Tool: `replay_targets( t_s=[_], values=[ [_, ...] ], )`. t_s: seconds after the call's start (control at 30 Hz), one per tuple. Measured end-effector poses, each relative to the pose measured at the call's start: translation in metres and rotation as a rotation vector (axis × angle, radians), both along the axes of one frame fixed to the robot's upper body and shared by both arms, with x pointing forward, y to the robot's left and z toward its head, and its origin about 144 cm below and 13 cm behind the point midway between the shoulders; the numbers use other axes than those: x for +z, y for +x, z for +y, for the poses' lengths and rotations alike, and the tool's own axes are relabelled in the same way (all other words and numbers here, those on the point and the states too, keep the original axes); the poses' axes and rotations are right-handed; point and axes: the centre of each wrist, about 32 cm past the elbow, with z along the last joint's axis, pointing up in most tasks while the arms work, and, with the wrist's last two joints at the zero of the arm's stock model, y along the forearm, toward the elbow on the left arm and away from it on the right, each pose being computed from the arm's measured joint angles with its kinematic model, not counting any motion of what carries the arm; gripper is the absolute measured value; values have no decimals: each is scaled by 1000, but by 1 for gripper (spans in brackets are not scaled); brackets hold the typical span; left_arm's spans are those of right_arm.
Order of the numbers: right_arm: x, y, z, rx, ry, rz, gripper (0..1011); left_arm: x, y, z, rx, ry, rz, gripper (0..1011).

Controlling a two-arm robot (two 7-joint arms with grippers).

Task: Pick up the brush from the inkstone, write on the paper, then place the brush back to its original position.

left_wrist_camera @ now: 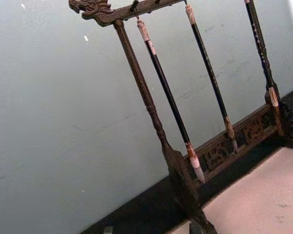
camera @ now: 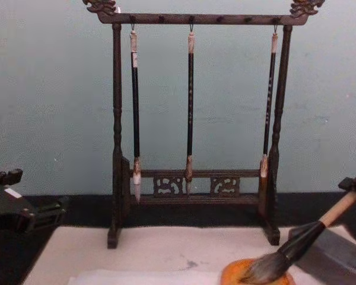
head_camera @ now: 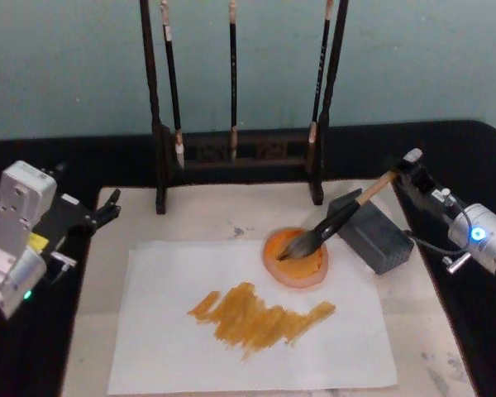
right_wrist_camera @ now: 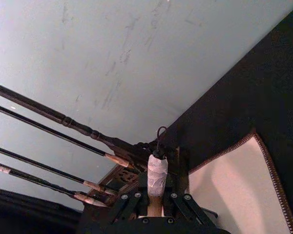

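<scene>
Right of the paper (head_camera: 190, 356), streaked with orange strokes, the right gripper (head_camera: 399, 175) clamps the white upper end of the brush (head_camera: 347, 211). Its bristles rest in the orange dish (head_camera: 296, 266), and the shaft slants over a grey block (head_camera: 376, 236). At the table's left edge, the left gripper (head_camera: 107, 208) sits idle, fingers apart and empty.

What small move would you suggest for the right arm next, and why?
Probably open the right tool and let go of the brush. Orange strokes already mark the paper, the bristles rest in the orange dish, and the shaft seems to lie across the grey block, so the brush looks back in place. The left tool sits idle at the left.
</scene>
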Motion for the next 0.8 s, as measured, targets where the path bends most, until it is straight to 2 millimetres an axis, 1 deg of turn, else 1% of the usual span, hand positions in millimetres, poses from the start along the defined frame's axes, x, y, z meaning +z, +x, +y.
replay_targets(
  t_s=[0.8],
  values=[
    [2,8,2,21,-54,-16,163,0,0,0,0,0,0,1010]
  ],
)
